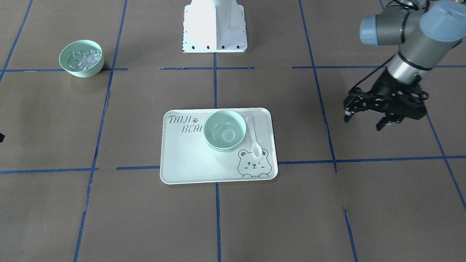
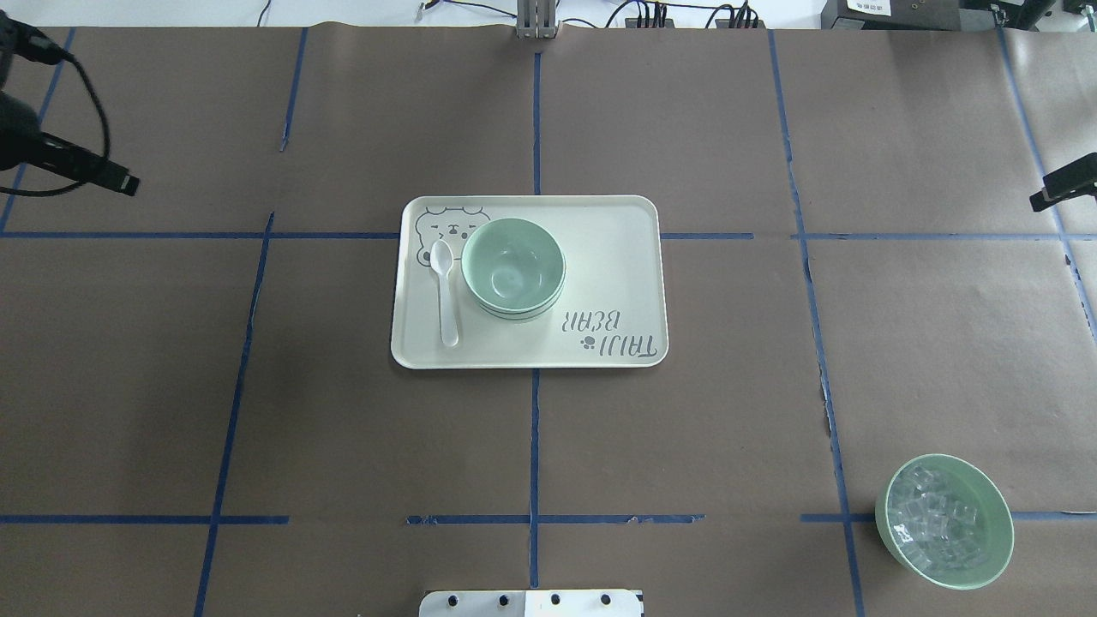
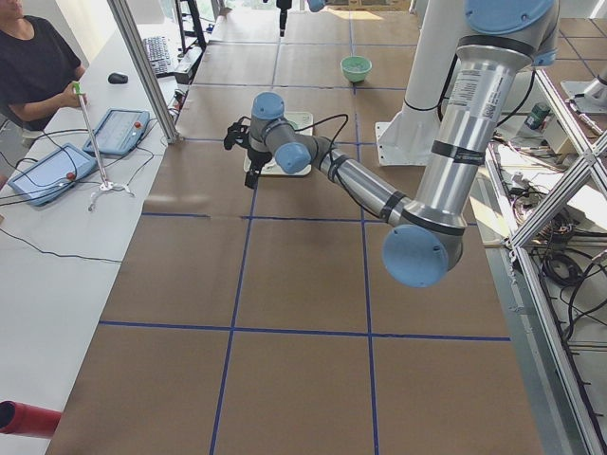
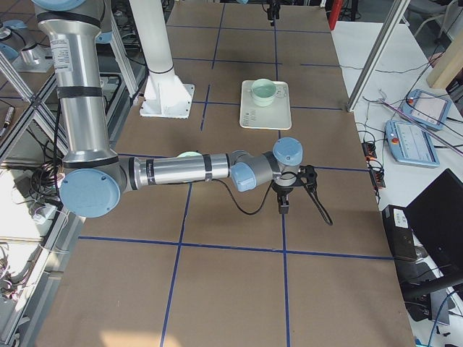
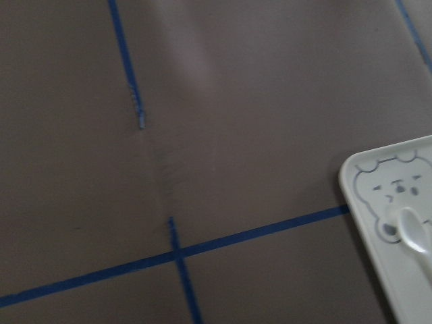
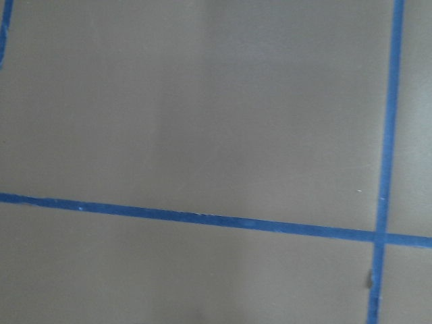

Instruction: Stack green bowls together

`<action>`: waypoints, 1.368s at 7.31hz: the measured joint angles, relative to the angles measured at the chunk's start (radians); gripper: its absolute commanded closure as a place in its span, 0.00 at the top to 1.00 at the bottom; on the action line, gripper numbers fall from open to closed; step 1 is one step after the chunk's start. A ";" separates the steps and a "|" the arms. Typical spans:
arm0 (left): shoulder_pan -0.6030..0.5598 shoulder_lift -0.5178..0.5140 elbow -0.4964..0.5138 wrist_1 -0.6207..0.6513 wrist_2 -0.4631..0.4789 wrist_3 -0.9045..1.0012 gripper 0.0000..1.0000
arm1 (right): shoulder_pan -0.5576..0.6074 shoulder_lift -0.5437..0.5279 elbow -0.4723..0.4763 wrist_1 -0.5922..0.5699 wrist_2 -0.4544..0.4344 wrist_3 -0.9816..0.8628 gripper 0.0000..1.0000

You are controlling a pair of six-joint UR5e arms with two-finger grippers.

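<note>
The green bowls (image 1: 224, 130) sit nested in one stack on the pale tray (image 1: 189, 160), right of its middle in the front view; the stack also shows in the overhead view (image 2: 512, 267) and the right side view (image 4: 263, 91). My left gripper (image 1: 364, 123) hovers open and empty over the bare table, well off the tray's side. Its wrist view shows mostly paper and tape, with the tray's bear corner (image 5: 398, 196) at the right. My right gripper (image 2: 1063, 187) is at the front view's left edge and only partly in view. I cannot tell whether it is open. Its wrist view shows only paper and tape.
A white spoon (image 1: 253, 137) lies on the tray beside the stack. A matching green bowl with clear cubes (image 1: 81, 58) stands near the robot's right side, seen overhead too (image 2: 944, 520). The robot base (image 1: 214, 29) is behind the tray. Blue tape lines cross the brown paper.
</note>
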 measured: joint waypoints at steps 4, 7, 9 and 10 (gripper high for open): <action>-0.332 0.050 0.232 0.129 -0.100 0.499 1.00 | 0.157 0.036 -0.014 -0.277 0.002 -0.345 1.00; -0.339 0.106 0.245 0.217 -0.134 0.511 1.00 | 0.164 0.038 -0.008 -0.298 0.000 -0.351 1.00; -0.334 0.114 0.250 0.189 -0.142 0.515 1.00 | 0.153 0.042 -0.011 -0.298 -0.010 -0.352 1.00; -0.329 0.110 0.248 0.171 -0.141 0.516 1.00 | 0.148 0.042 -0.011 -0.296 -0.013 -0.352 1.00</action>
